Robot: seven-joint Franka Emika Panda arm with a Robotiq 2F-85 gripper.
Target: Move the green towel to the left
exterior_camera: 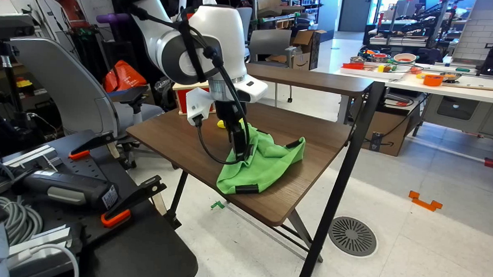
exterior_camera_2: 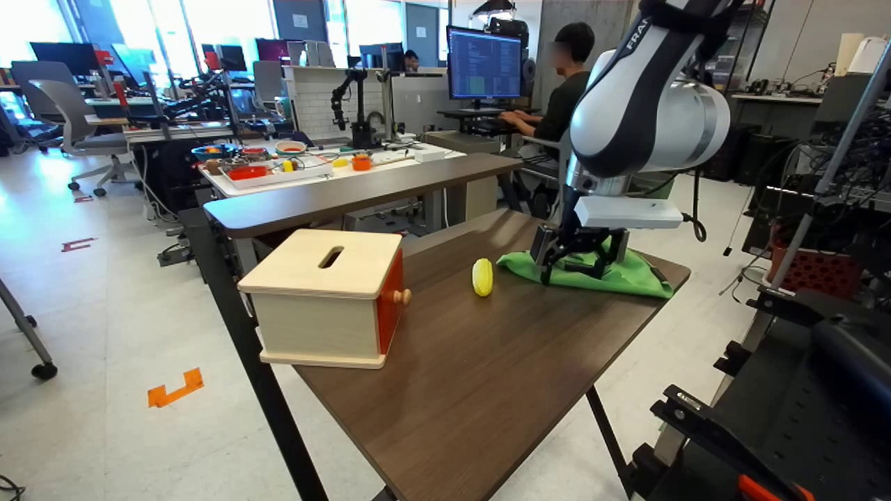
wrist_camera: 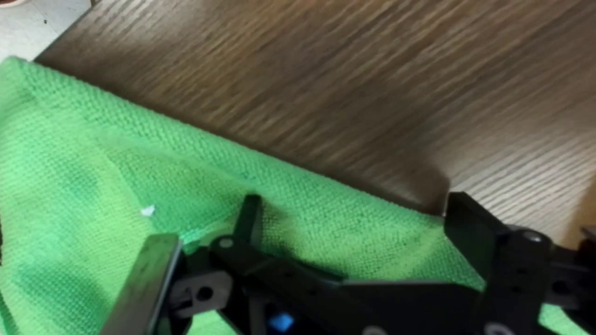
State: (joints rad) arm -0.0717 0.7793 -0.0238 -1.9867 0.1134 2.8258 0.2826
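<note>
The green towel [exterior_camera: 266, 160] lies crumpled near a corner of the brown table, with dark patches along its edges. It also shows in an exterior view [exterior_camera_2: 626, 278] and fills the lower left of the wrist view [wrist_camera: 93, 163]. My gripper [exterior_camera_2: 579, 273] is low over the towel, pointing down. In the wrist view the gripper's [wrist_camera: 351, 204] two fingers stand wide apart, with towel cloth between them. The right finger is at the towel's edge by bare wood; the left finger presses into the cloth. Whether the fingertips touch the table is hidden. In an exterior view the gripper [exterior_camera: 241, 153] partly covers the towel.
A yellow object [exterior_camera_2: 482, 277] stands on the table [exterior_camera_2: 473, 362] beside the towel. A wooden box [exterior_camera_2: 317, 323] with a red side and a knob sits at the table's end. A raised shelf [exterior_camera_2: 362, 188] runs along one side. A black cart [exterior_camera: 142, 242] stands nearby.
</note>
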